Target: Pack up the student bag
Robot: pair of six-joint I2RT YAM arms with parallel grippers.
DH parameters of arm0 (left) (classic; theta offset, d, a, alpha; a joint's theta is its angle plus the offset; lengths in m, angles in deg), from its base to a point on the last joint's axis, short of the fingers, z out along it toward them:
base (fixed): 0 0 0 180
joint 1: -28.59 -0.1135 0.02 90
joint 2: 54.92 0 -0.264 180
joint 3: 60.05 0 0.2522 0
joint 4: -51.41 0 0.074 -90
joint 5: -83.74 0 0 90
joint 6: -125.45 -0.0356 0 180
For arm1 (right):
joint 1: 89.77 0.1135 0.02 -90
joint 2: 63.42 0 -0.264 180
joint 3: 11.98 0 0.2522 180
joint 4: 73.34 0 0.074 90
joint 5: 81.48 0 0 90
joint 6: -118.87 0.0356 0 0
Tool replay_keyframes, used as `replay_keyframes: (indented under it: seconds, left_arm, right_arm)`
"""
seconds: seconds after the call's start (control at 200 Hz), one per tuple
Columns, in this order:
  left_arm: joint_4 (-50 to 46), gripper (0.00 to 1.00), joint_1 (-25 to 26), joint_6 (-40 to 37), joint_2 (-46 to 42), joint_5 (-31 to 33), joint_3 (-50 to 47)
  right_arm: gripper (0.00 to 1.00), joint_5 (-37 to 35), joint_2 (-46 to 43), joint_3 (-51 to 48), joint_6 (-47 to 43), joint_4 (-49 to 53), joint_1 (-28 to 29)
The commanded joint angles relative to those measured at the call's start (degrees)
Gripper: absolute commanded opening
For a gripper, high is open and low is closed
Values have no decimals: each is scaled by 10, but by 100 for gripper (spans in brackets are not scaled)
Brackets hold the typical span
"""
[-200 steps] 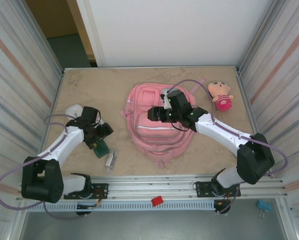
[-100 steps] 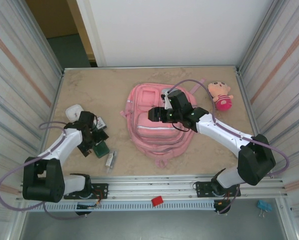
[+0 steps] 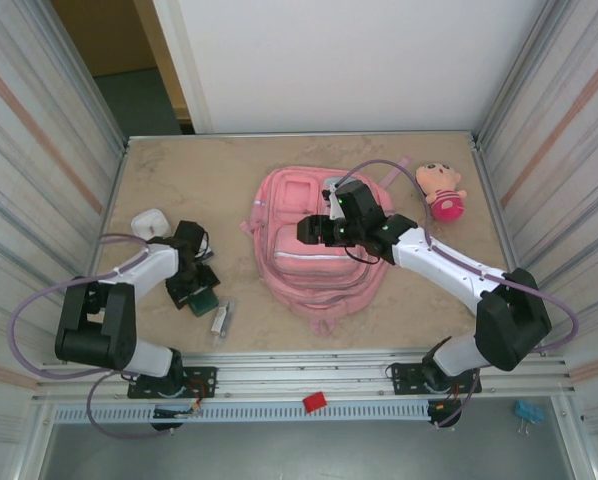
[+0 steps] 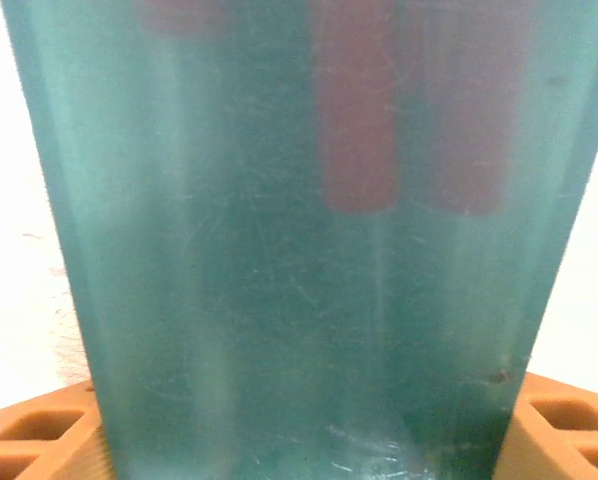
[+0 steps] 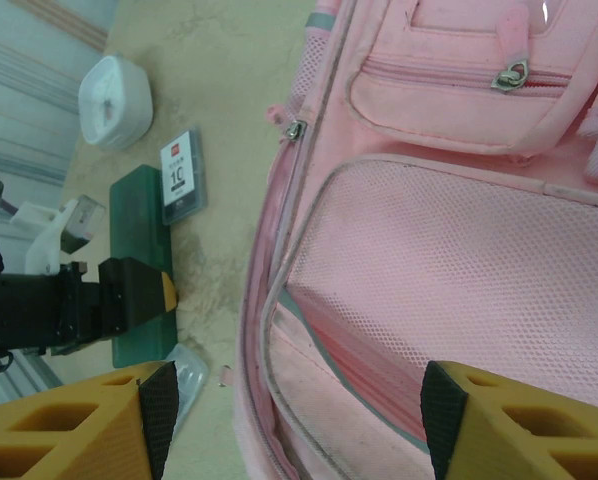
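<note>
Since I cannot tell if the left gripper clamps the flat green plastic case beside the pink fabric backpack, lifting may drop it; right gripper unclenched.

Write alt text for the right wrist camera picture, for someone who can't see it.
A pink student bag lies flat under the open right gripper, mesh panel and zipped pocket up. Beside it, the left gripper is at a green case.
</note>
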Motion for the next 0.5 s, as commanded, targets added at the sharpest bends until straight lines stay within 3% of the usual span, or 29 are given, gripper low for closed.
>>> replay_keyframes:
  seconds: [0.0, 0.281, 0.401, 0.496]
  left_arm:
    - [-9, 66, 3, -9, -42, 24, 8]
    - [-22, 54, 23, 24, -215, 13, -5]
    - [100, 47, 24, 33, -282, -62, -47]
    - [220, 45, 29, 29, -289, -141, -76]
  right_arm:
    - [67, 16, -7, 8, -7, -10, -4]
    - [67, 85, -21, -19, 34, -99, -6]
    - [66, 72, -21, -37, 56, -126, -4]
    - [66, 106, -12, -51, 80, -173, -8]
